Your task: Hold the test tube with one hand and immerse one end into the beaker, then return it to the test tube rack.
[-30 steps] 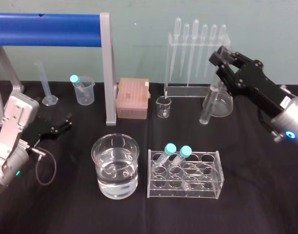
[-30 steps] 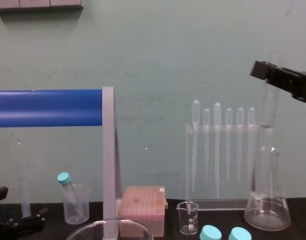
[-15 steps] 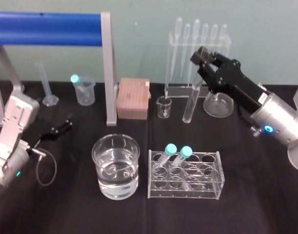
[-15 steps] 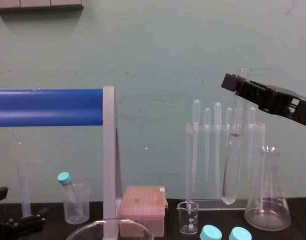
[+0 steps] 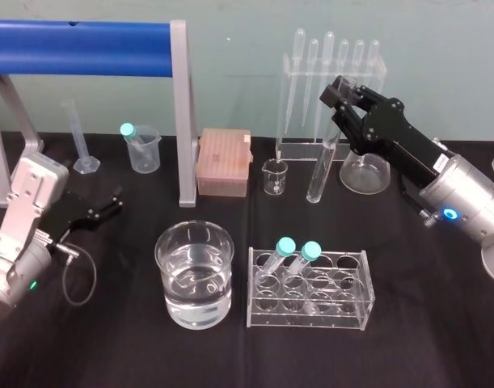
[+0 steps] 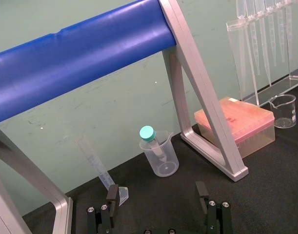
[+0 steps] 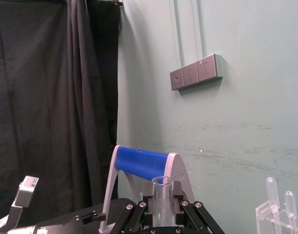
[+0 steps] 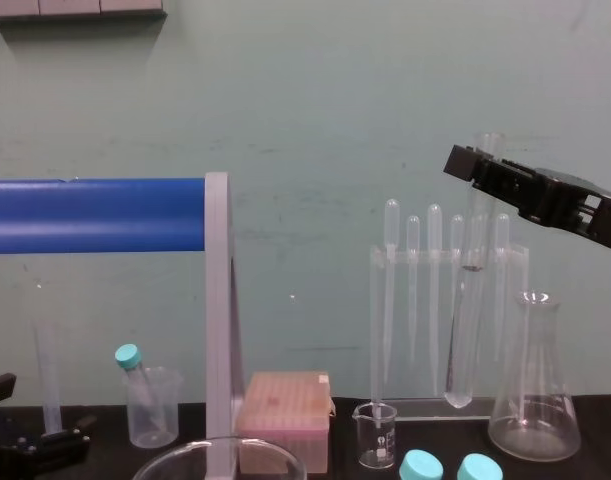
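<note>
The test tube (image 5: 321,162) is a slim clear glass tube hanging nearly upright above the table's back right, just left of the conical flask. My right gripper (image 5: 339,95) is shut on its upper end, and the plain rim (image 7: 162,181) sticks up between the fingers. From the chest the tube (image 8: 465,320) hangs in front of the pipettes, its round tip above the table. The beaker (image 5: 193,275), wide and part full of water, stands front centre. Right of it is the clear test tube rack (image 5: 344,311). My left gripper (image 6: 156,204) rests open at the left.
Two teal-capped tubes (image 5: 285,250) lean in the rack. A pipette stand (image 5: 331,81), conical flask (image 5: 366,171), small spouted beaker (image 5: 273,178) and pink tip box (image 5: 224,164) line the back. A blue bar on a grey frame (image 5: 180,113) stands left, with a plastic beaker (image 5: 143,150).
My right gripper has carried the test tube leftward and lower, away from above the conical flask. Over the last half second it has barely moved. The left arm has stayed put.
</note>
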### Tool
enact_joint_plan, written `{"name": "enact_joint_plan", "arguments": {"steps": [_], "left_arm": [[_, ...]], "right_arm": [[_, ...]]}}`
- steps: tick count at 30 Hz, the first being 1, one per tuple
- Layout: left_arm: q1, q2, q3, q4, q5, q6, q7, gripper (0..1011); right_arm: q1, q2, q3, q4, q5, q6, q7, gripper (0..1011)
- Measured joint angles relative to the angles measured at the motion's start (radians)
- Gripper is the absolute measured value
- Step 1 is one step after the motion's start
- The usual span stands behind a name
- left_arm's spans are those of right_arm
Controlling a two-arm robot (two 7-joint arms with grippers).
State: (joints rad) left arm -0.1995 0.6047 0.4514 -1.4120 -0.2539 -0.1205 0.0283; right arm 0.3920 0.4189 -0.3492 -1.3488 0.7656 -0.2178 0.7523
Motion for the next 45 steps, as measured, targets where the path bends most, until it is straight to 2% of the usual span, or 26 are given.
{"name": "enact_joint_plan", "arguments": {"steps": [29,33,36,40,41,45], "left_arm": [[0.000,0.000,0.000,0.000,0.000,0.000,0.000,1000],[0.000,0.000,0.000,0.000,0.000,0.000,0.000,1000],[0.000,0.000,0.000,0.000,0.000,0.000,0.000,1000],[0.000,0.000,0.000,0.000,0.000,0.000,0.000,1000],[0.000,0.000,0.000,0.000,0.000,0.000,0.000,1000],[0.000,0.000,0.000,0.000,0.000,0.000,0.000,1000]], "right_arm": [[0.002,0.003,-0.003,-0.002,0.000,0.004,0.000,227],[0.044,-0.004,-0.030,0.018,0.012,0.015,0.052,227],[0.090,-0.024,-0.057,0.041,0.032,0.021,0.111,227],[0.155,-0.058,-0.104,0.076,0.055,0.033,0.194,227],[0.181,-0.076,-0.127,0.091,0.064,0.042,0.234,227],[0.236,-0.115,-0.184,0.124,0.082,0.066,0.323,227]]}}
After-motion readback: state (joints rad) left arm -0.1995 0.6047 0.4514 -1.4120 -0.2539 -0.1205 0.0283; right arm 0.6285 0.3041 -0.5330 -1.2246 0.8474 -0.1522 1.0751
